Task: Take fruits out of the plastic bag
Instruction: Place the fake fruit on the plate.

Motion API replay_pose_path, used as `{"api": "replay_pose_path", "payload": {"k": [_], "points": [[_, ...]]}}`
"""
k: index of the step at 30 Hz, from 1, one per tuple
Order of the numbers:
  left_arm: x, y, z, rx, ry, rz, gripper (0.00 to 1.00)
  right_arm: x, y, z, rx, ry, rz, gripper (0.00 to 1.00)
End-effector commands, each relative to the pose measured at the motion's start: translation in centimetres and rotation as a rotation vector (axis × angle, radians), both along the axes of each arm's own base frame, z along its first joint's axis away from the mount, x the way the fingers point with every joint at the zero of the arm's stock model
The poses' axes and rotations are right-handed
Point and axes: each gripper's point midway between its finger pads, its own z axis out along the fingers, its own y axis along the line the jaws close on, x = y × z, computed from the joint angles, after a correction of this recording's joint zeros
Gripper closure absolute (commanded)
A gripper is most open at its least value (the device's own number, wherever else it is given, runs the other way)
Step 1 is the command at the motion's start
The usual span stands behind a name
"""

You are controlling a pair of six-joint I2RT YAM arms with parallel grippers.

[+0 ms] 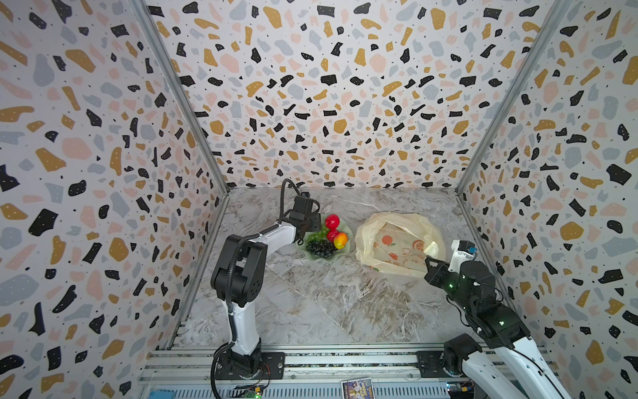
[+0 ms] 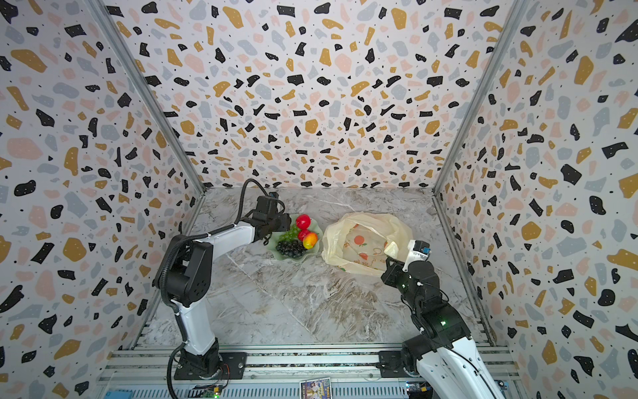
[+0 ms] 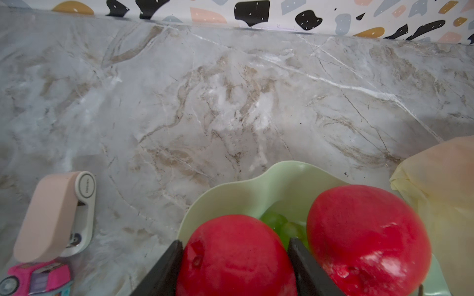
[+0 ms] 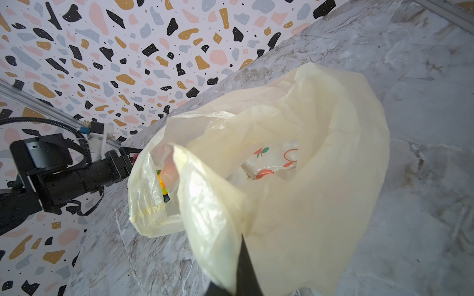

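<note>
Gripping a red apple (image 3: 236, 258), left gripper (image 3: 234, 242) at the green plate (image 3: 256, 184).
Right gripper (image 1: 431, 262), closed, pinches the plastic bag (image 4: 307, 179) by its rim.

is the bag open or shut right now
Open: the right claw holds up one edge of the bag, and its printed inside shows through the wide mouth.

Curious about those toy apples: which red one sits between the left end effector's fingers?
In the left wrist view, the red apple flanked by the dark fingers; the other red apple lies beside it, outside them.
</note>
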Motion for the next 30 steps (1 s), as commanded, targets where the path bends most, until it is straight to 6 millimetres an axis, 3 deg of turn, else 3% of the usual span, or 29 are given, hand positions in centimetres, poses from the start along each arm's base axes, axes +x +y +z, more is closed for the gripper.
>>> {"api": "replay_pose_path", "payload": {"k": [1, 5, 9, 16, 19, 22, 25, 27, 30], "points": [[0.6, -0.4, 1.3, -0.017, -0.022, 0.001, 0.35, -0.3, -0.3, 0.3, -0.014, -0.006, -0.004, 1.0], [0.4, -0.7, 2.9, -0.02, -0.055, -0.007, 0.18, -0.4, -0.3, 0.4, -0.013, -0.007, -0.003, 1.0], [0.0, -1.5, 5.7, -0.037, -0.116, -0.037, 0.13, -0.5, -0.3, 0.4, -0.006, -0.007, -0.008, 1.0], [-0.4, -2.2, 8.0, -0.027, -0.139, -0.064, 0.15, -0.5, -0.2, 0.5, -0.003, -0.006, 0.001, 1.0], [-1.0, -2.7, 10.6, -0.022, -0.197, -0.085, 0.18, -0.5, -0.3, 0.8, -0.005, -0.015, -0.006, 1.0], [-2.3, -4.1, 15.2, -0.024, -0.31, -0.135, 0.25, -0.5, -0.5, 1.2, -0.01, -0.028, -0.011, 1.0], [-5.4, -7.1, 21.1, 0.027, -0.48, -0.226, 0.38, -0.4, -0.5, 1.8, -0.022, -0.045, -0.008, 1.0], [-10.7, -12.5, 24.9, 0.153, -0.641, -0.406, 0.47, -0.3, -0.7, 2.2, -0.037, -0.055, -0.009, 1.0], [-17.4, -19.4, 26.1, 0.16, -0.767, -0.67, 0.61, -0.2, -0.8, 2.7, -0.053, -0.076, -0.011, 1.0]]}}
